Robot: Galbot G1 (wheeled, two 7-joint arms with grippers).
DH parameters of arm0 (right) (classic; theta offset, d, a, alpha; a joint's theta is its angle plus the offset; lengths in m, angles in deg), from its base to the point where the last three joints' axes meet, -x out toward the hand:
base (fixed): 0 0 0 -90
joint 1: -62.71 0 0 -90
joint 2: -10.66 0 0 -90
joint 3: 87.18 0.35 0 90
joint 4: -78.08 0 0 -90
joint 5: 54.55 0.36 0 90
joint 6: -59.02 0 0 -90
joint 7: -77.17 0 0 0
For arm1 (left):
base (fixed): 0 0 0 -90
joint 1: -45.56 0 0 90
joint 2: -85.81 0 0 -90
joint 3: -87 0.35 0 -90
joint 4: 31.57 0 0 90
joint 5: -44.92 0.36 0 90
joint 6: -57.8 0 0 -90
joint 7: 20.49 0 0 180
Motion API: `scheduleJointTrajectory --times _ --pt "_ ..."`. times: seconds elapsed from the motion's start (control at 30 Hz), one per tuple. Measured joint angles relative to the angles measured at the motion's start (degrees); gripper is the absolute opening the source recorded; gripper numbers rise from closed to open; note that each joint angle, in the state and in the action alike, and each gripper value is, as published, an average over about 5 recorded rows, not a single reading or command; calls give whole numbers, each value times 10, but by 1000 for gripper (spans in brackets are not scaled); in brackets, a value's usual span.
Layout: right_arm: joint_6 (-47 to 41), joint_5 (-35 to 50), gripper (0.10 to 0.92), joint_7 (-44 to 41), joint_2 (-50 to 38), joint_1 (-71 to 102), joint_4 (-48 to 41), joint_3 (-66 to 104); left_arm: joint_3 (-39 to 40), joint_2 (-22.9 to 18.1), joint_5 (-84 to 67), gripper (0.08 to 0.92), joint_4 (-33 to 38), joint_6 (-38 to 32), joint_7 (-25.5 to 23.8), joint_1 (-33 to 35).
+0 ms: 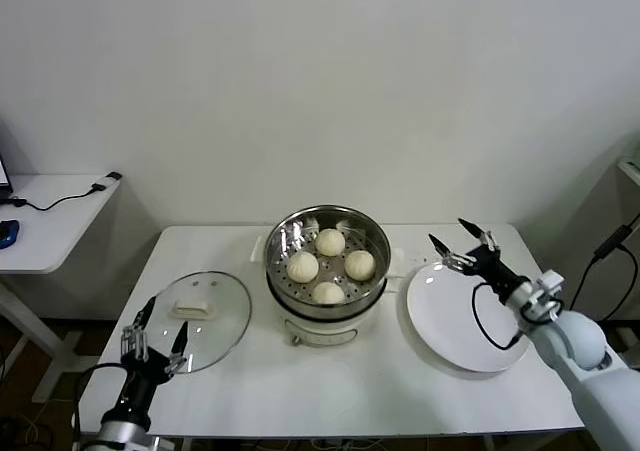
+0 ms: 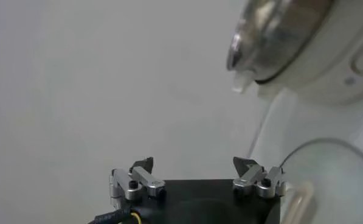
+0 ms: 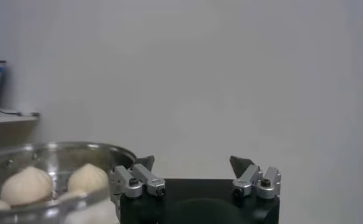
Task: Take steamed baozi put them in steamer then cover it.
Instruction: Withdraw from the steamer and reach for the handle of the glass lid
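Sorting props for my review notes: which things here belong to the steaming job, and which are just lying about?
Belonging to the job:
- four cream-white round baozi, already in the steamer
- shiny round stainless-steel steamer on a white base
- round clear glass cover, lying on the table
- open left gripper beside the cover
- open right gripper over the plate

Lying about:
- flat white plate
- blue object on the side table

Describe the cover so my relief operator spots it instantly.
Start at the steel steamer in the middle of the white table. On the robot's left of it lies the cover, flat on the table. It is clear glass with a cream handle, unlike the solid white plate on the steamer's other side.
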State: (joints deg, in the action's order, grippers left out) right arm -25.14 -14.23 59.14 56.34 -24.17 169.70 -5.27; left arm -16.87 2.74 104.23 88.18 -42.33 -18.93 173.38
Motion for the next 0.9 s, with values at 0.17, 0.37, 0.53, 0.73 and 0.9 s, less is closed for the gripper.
scheduleJointTrajectory --times 0.17,0.37,0.53,0.73,0.9 --pt "0 -26 823 0 31 63 3 56 5 11 113 823 -37 -10 19 -28" --pt "2 -51 823 0 60 111 3 99 7 23 201 823 -106 -29 43 -72" --pt "5 -68 823 -2 76 135 0 120 5 28 243 823 -175 -45 64 -114" --pt "6 -87 823 -2 92 148 -6 132 9 30 274 823 -250 -56 89 -164" --pt "8 -102 823 -2 104 151 -10 135 11 31 293 823 -302 -58 107 -202"
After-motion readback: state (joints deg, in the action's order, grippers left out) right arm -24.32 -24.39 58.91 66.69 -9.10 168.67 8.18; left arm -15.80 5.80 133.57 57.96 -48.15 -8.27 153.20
